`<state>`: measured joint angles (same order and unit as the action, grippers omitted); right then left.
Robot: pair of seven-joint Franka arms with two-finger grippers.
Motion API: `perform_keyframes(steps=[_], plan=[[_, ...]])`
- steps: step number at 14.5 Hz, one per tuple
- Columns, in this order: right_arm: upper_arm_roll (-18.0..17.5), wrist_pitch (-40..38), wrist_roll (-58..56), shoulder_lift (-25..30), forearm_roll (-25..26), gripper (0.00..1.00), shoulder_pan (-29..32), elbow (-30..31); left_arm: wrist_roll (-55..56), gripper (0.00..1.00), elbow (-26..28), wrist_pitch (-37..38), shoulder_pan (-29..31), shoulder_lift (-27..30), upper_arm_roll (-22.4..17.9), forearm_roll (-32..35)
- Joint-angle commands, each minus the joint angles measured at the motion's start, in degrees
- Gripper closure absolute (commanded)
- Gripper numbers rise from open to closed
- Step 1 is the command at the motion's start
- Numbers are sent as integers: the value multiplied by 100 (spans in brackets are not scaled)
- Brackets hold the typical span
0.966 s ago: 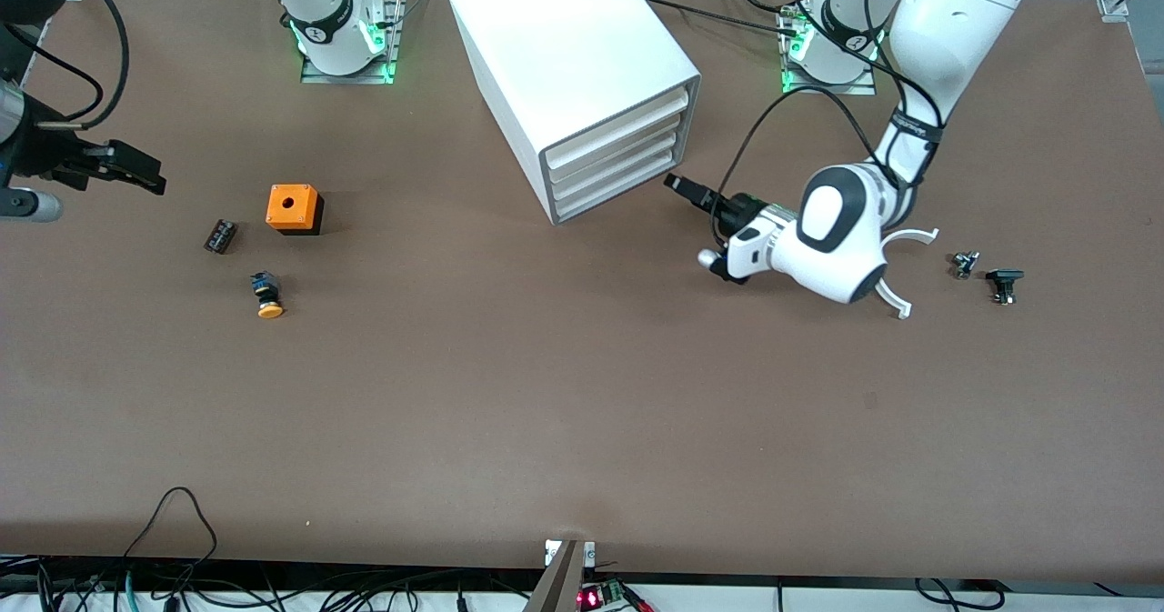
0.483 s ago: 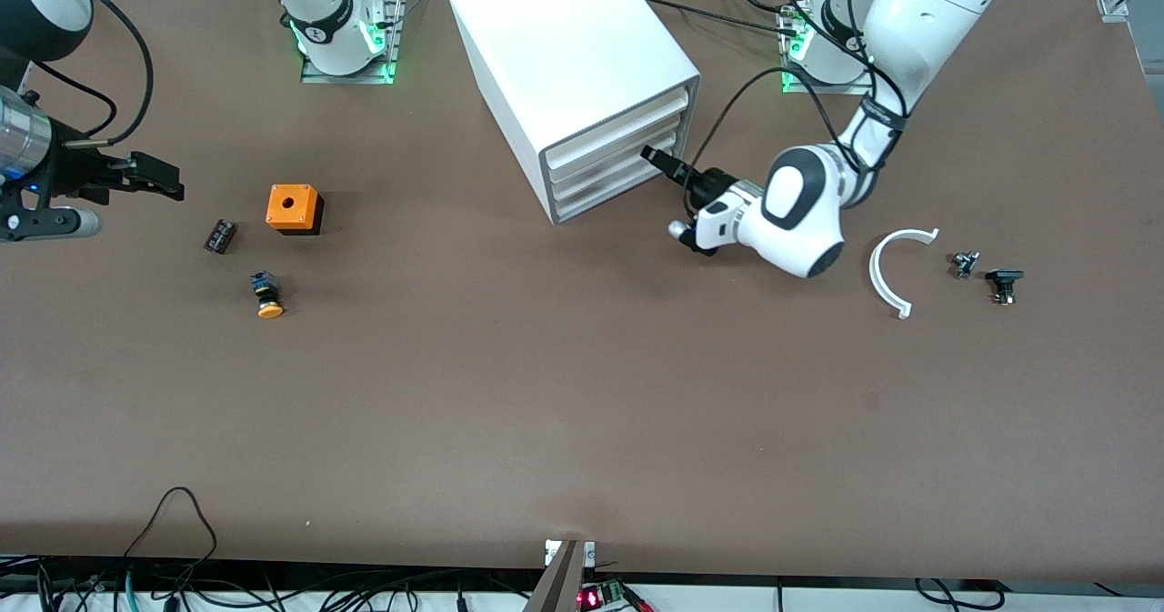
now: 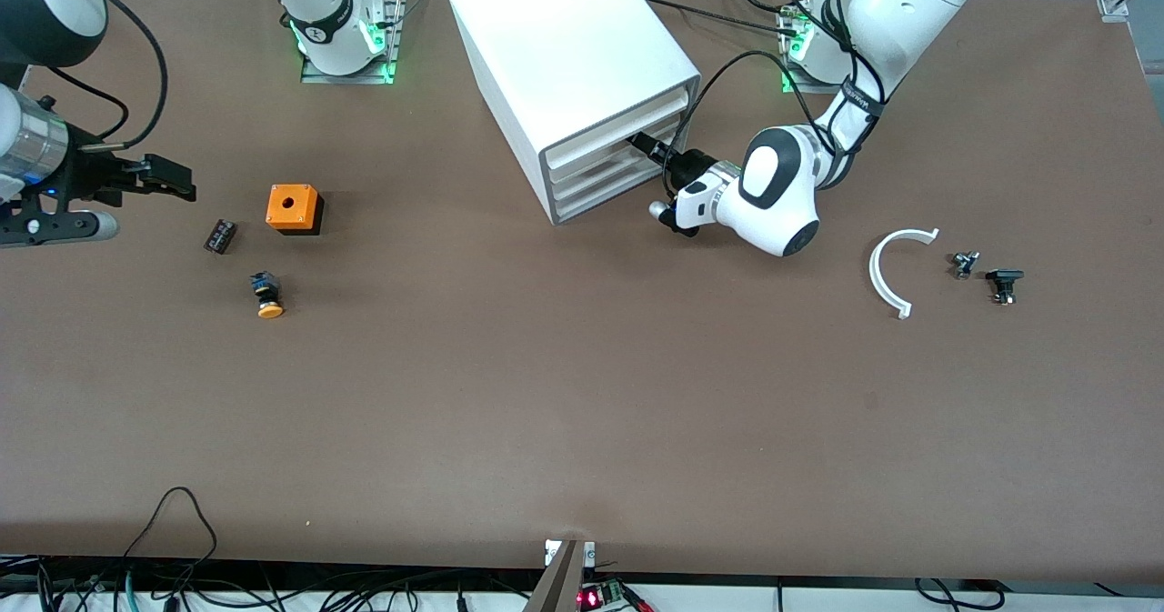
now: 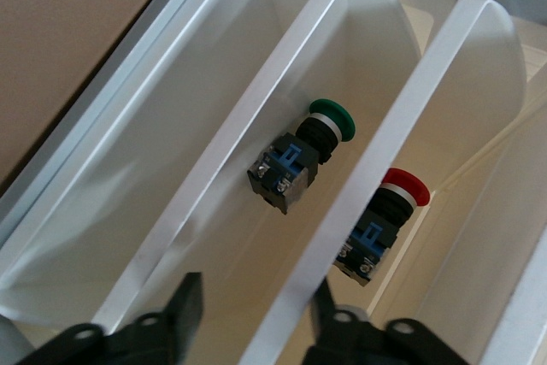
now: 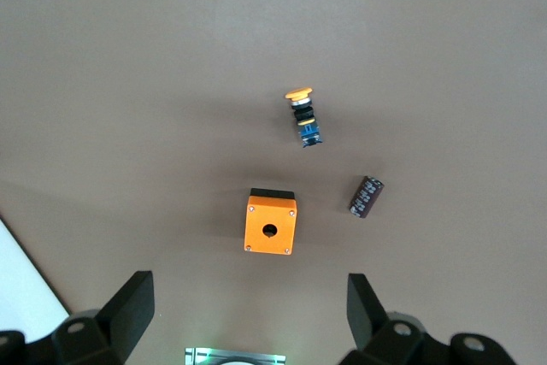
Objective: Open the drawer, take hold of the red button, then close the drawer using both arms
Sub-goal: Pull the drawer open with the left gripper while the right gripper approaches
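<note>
The white cabinet (image 3: 568, 57) stands at the table's back middle, its four drawers (image 3: 611, 153) all pushed in. My left gripper (image 3: 639, 144) is at the drawer fronts, open. In the left wrist view the left gripper (image 4: 254, 318) has one finger on each side of a drawer's front lip (image 4: 342, 211). Through the open gaps above the drawer fronts I see the red-capped button (image 4: 400, 190) in one drawer and a green-capped button (image 4: 329, 121) in the one beside it. My right gripper (image 3: 173, 180) is open and empty over the table at the right arm's end, also seen in its wrist view (image 5: 248, 309).
An orange cube with a hole (image 3: 294, 207), a yellow-capped pushbutton (image 3: 266, 295) and a small black part (image 3: 220, 235) lie near the right gripper. A white arc piece (image 3: 896, 271) and two small dark parts (image 3: 987, 274) lie toward the left arm's end.
My left gripper has moved a little closer to the cabinet and now reaches the drawer fronts. My right gripper has drifted a little toward the orange cube.
</note>
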<state>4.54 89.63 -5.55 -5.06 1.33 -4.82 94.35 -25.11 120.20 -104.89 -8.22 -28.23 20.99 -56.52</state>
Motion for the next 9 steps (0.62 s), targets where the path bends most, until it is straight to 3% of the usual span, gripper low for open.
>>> perform_keyframes(steps=[1,6,9], plan=[[30,-94,-148,-66,-89,0,-36,-136,-143,100,214,-76,31,213,28,-166],[30,-103,-131,-66,-89,0,-36,-136,-134,100,153,-85,154,248,-42,-166],[30,-103,-131,-66,-98,0,-36,-128,-134,100,21,-469,584,389,-182,-228]])
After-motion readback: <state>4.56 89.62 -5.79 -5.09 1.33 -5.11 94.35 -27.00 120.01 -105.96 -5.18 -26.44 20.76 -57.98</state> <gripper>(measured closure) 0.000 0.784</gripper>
